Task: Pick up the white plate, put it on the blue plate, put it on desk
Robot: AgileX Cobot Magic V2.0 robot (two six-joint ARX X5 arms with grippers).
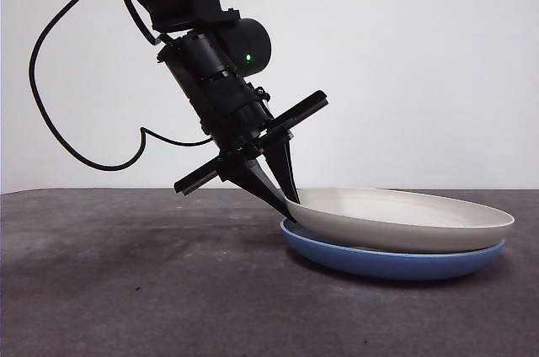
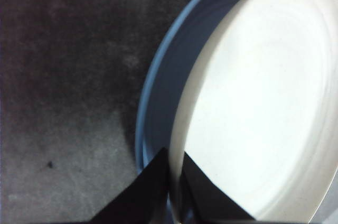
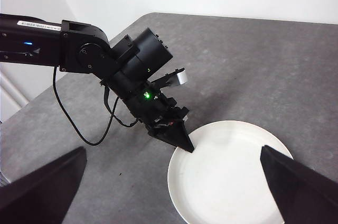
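Two plates stacked on the desk (image 1: pixel 126 290): white plate (image 1: pixel 404 218) sits on the blue plate (image 1: pixel 396 263), tilted, its gripped edge raised off the blue rim while the far edge rests down on it. Left gripper (image 1: pixel 288 199) comes in steeply from above and has its jaws clamped on the white plate's rim, one jaw above the rim, one under it. The left wrist view confirms it: left gripper (image 2: pixel 173 168) jaws nearly closed with only the thin cream rim between them, white plate (image 2: pixel 264 102) filling most of that view, and a crescent of blue plate (image 2: pixel 158 92) showing beside it against the dark desk (image 2: pixel 63 76). From the right wrist view the left gripper (image 3: pixel 186 145) tip sits on the white plate (image 3: pixel 227 182) edge nearest the arm; the blue plate is hidden under the white one there, so only white shows on the grey desk (image 3: pixel 253 65). Right gripper (image 3: pixel 174 182) is up high, well apart from the plates, jaws spread wide with nothing between them. A black cable (image 1: pixel 50 113) loops off the left arm, hanging clear of the desk in the front view. A green LED (image 1: pixel 248 58) is lit on the arm's wrist housing.
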